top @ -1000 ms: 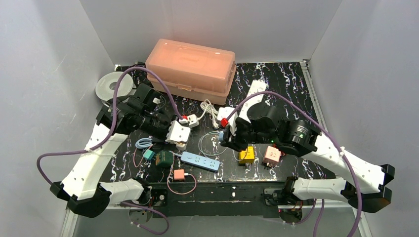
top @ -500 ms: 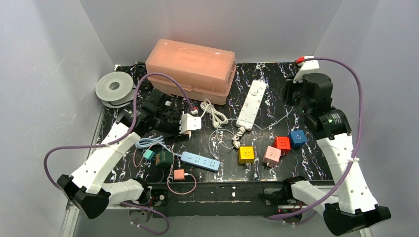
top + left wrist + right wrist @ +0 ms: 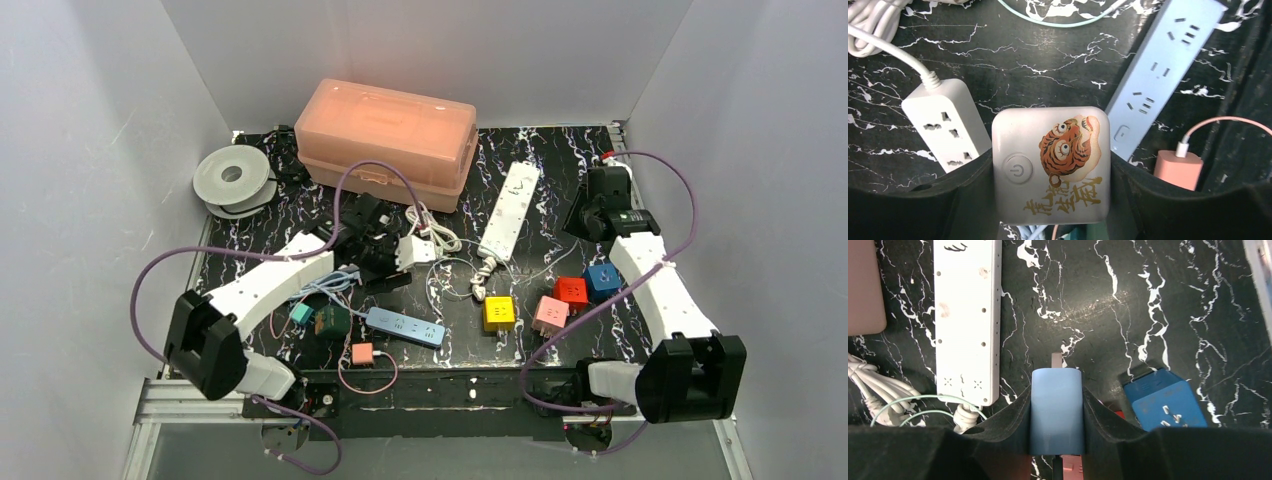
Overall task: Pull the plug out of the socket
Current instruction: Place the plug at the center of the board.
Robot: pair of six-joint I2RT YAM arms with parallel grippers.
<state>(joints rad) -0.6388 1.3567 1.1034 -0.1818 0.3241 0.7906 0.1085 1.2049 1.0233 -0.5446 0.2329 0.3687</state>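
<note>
My left gripper (image 3: 393,254) is shut on a white cube socket (image 3: 1050,165) with a power button and a tiger picture on its face. The socket is hidden by the left gripper in the top view (image 3: 414,250), held left of the table's centre. My right gripper (image 3: 586,214) is shut on a light-blue plug (image 3: 1057,410), whose metal prong (image 3: 1056,359) points away from the wrist, at the back right of the table. The plug and the socket are far apart. In the top view the plug is hidden by the right gripper.
A long white power strip (image 3: 508,208) lies at the centre back and a pink box (image 3: 390,140) behind it. A blue strip (image 3: 405,327), a white strip (image 3: 948,127), a pink charger (image 3: 1178,170), yellow (image 3: 499,313), pink (image 3: 550,313), red (image 3: 571,291) and blue (image 3: 602,279) cubes and loose cables lie around.
One second ago both grippers met at the table's centre. The right arm has swung away to the back right with the plug. The left gripper has carried the socket right and slightly back.
</note>
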